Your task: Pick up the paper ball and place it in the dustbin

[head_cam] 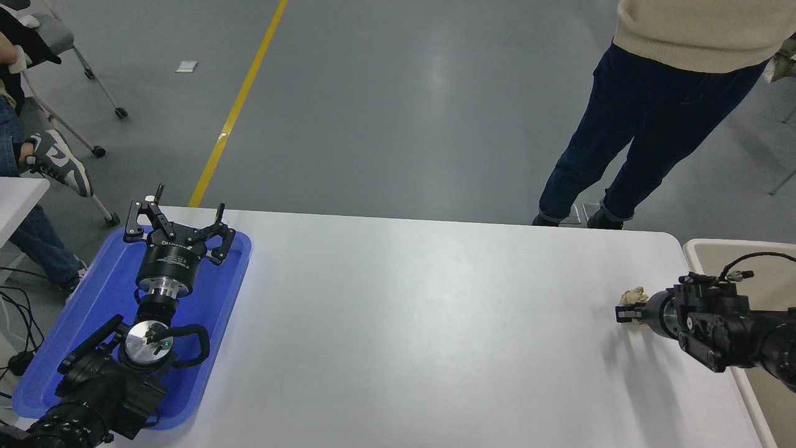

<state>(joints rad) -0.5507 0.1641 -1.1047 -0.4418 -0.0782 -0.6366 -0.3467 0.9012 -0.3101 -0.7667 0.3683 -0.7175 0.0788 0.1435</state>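
The paper ball (pixel 634 296), a small crumpled tan wad, sits between the fingers of my right gripper (pixel 628 313) near the table's right edge. Only its top shows above the black fingers. The right gripper is shut on it and points left, with a faint shadow on the table below. The dustbin (pixel 691 247), beige with a pale rounded rim, stands just off the table's right side, behind and under my right arm. My left gripper (pixel 176 219) is parked open over the blue tray at the lower left.
A shallow blue tray (pixel 87 311) lies on the table's left side under the left arm. A person in dark jeans (pixel 628 130) stands at the far right side of the table. A wheeled chair and another person's leg are at the far left.
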